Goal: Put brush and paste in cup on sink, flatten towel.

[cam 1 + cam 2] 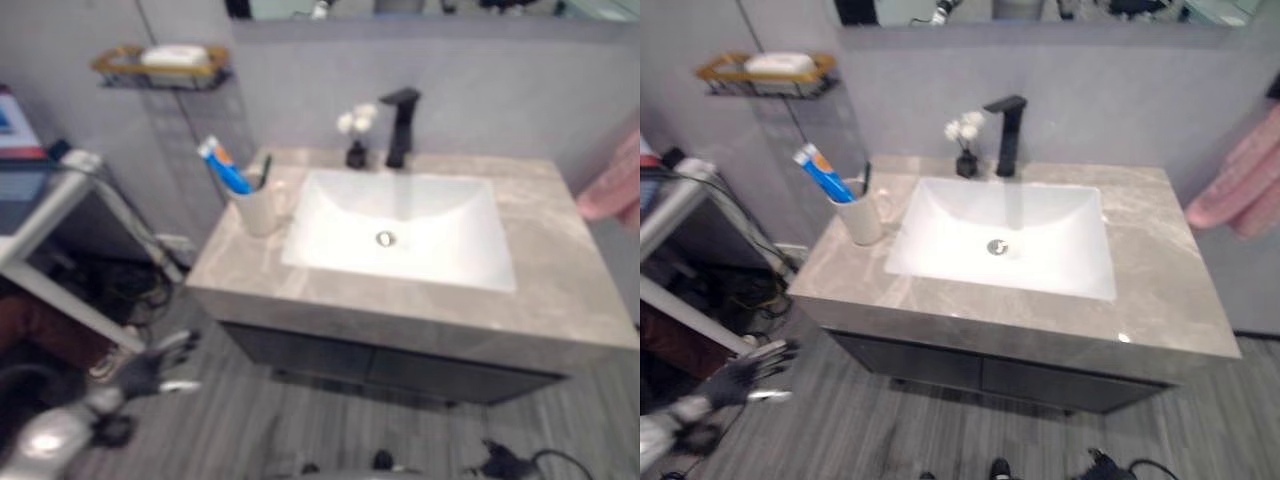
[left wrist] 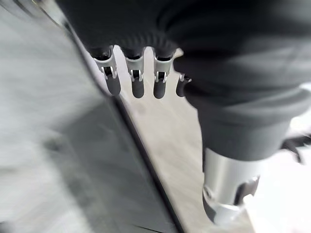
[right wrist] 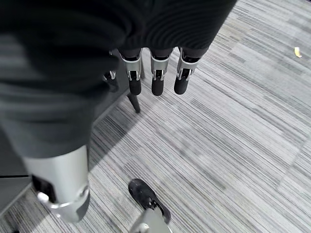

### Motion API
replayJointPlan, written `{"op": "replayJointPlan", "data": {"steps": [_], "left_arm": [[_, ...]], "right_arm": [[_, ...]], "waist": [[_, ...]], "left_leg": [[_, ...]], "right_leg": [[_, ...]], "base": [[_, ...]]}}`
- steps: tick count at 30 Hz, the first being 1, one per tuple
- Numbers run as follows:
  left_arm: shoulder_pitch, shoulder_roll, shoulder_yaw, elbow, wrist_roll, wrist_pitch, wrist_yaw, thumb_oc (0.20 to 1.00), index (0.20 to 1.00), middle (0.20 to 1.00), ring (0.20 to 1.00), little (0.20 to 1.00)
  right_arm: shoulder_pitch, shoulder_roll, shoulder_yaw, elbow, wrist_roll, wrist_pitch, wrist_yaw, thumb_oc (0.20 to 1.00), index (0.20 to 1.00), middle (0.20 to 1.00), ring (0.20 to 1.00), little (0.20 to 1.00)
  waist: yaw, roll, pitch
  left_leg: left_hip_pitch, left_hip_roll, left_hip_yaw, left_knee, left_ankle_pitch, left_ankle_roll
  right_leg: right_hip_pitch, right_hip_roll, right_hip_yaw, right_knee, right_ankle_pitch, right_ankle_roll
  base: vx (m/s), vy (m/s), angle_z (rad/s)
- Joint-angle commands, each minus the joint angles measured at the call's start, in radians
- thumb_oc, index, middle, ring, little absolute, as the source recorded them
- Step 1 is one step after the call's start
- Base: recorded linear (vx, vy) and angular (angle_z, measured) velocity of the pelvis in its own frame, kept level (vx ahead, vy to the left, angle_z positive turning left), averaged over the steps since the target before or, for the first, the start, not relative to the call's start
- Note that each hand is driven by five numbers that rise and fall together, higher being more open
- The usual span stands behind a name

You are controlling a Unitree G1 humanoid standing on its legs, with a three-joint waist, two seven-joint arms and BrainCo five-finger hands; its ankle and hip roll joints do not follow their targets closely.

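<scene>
A white cup [image 1: 258, 208] stands on the grey counter [image 1: 560, 290], left of the basin. A blue toothpaste tube [image 1: 222, 167] and a dark-handled brush [image 1: 265, 170] stick out of the cup. A pink towel [image 1: 1238, 185] hangs by the wall at the right, past the counter's edge. My left hand [image 1: 150, 370] is held at about the counter top's height at the lower left, by the counter's front, its fingers [image 2: 137, 82] straight and empty. My right hand [image 3: 155, 77] shows over the striped floor, its fingers straight, nothing in it.
A white basin [image 1: 400, 230] is set into the counter, with a black faucet [image 1: 402, 125] and a small vase of white flowers [image 1: 356, 135] behind it. A wire wall shelf [image 1: 165, 62] holds soap. A white desk [image 1: 40, 215] stands at the left.
</scene>
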Motion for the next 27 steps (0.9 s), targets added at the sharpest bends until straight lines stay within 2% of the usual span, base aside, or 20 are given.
{"op": "replayJointPlan", "data": {"steps": [1,7,11,13,16,19,23,25,26,27], "left_arm": [[0.012,0.051,0.030,-0.097,-0.113,-0.013,-0.098,1.000,1.000,1.000,1.000,1.000],[0.049,0.113,0.093,-0.242,-0.231,0.007,-0.135,1.000,1.000,1.000,1.000,1.000],[-0.001,0.093,0.103,-0.280,-0.286,0.000,-0.116,1.000,1.000,1.000,1.000,1.000],[-0.044,0.044,0.097,-0.276,-0.340,-0.003,-0.105,1.000,1.000,1.000,1.000,1.000],[-0.083,0.018,0.080,-0.274,-0.355,-0.002,-0.097,1.000,1.000,1.000,1.000,1.000],[-0.144,0.025,0.044,-0.260,-0.318,-0.023,-0.071,1.000,1.000,1.000,1.000,1.000],[-0.152,0.030,0.043,-0.262,-0.309,-0.025,-0.063,1.000,1.000,1.000,1.000,1.000],[-0.157,0.043,0.046,-0.264,-0.295,-0.029,-0.059,1.000,1.000,1.000,1.000,1.000],[-0.157,0.056,0.050,-0.279,-0.284,-0.035,-0.056,1.000,1.000,1.000,1.000,1.000],[-0.157,0.056,0.051,-0.279,-0.284,-0.035,-0.056,1.000,1.000,1.000,1.000,1.000]], "right_arm": [[-0.071,0.040,0.047,0.064,-0.022,-0.030,0.025,1.000,1.000,1.000,1.000,1.000],[-0.043,0.053,0.052,0.072,-0.034,-0.041,0.030,1.000,1.000,1.000,1.000,1.000],[-0.038,0.068,0.061,0.071,-0.030,-0.043,0.030,1.000,1.000,1.000,1.000,1.000],[-0.036,0.075,0.065,0.067,-0.023,-0.044,0.029,1.000,1.000,1.000,1.000,1.000],[-0.033,0.075,0.061,0.058,-0.014,-0.045,0.025,1.000,1.000,1.000,1.000,1.000],[-0.039,0.070,0.059,0.046,0.003,-0.043,0.018,1.000,1.000,1.000,1.000,1.000],[-0.044,0.058,0.071,0.036,0.009,-0.042,0.012,1.000,1.000,1.000,1.000,1.000],[-0.054,0.051,0.081,0.035,0.012,-0.043,0.005,1.000,1.000,1.000,1.000,1.000],[-0.080,0.041,0.106,0.033,0.004,-0.044,0.000,1.000,1.000,1.000,1.000,1.000],[-0.080,0.041,0.107,0.034,0.004,-0.044,0.000,1.000,1.000,1.000,1.000,1.000]], "waist": [[0.002,-0.080,0.004],[0.005,-0.087,-0.012],[0.005,-0.091,-0.018],[0.006,-0.098,-0.020],[0.001,-0.101,-0.017],[-0.001,-0.102,-0.012],[-0.004,-0.110,-0.005],[0.003,-0.122,0.009],[0.022,-0.137,0.027],[0.020,-0.137,0.026]], "left_leg": [[-0.049,-0.031,-0.017,0.018,-0.063,0.055],[-0.036,-0.032,-0.020,0.018,-0.069,0.057],[-0.028,-0.031,-0.018,0.018,-0.070,0.056],[-0.023,-0.028,-0.017,0.018,-0.071,0.055],[-0.019,-0.024,-0.017,0.018,-0.071,0.053],[-0.016,-0.016,-0.013,0.018,-0.068,0.048],[-0.027,0.002,-0.015,0.050,-0.068,0.040],[-0.052,0.011,-0.037,0.103,-0.071,0.029],[-0.088,0.004,-0.145,0.159,-0.067,0.008],[-0.091,0.003,-0.147,0.162,-0.068,0.008]], "right_leg": [[0.040,-0.016,0.023,0.033,-0.107,0.027],[0.056,-0.022,0.016,0.027,-0.104,0.034],[0.060,-0.022,0.020,0.028,-0.107,0.033],[0.061,-0.021,0.025,0.035,-0.114,0.029],[0.059,-0.018,0.026,0.047,-0.121,0.025],[0.054,-0.011,0.035,0.054,-0.127,0.018],[0.049,0.012,0.074,0.060,-0.133,-0.003],[0.044,0.028,0.098,0.057,-0.136,-0.018],[0.024,0.046,0.136,0.066,-0.136,-0.036],[0.022,0.046,0.135,0.068,-0.137,-0.036]], "base": [[0.03,0.060,0.00],[0.01,0.010,0.00],[0.01,-0.001,-0.01],[0.03,-0.033,-0.01],[0.01,-0.048,0.00],[0.00,-0.071,-0.01],[-0.01,-0.186,-0.10],[-0.08,-0.261,-0.20],[-0.11,-0.250,-0.11],[-0.15,-0.239,-0.20]]}}
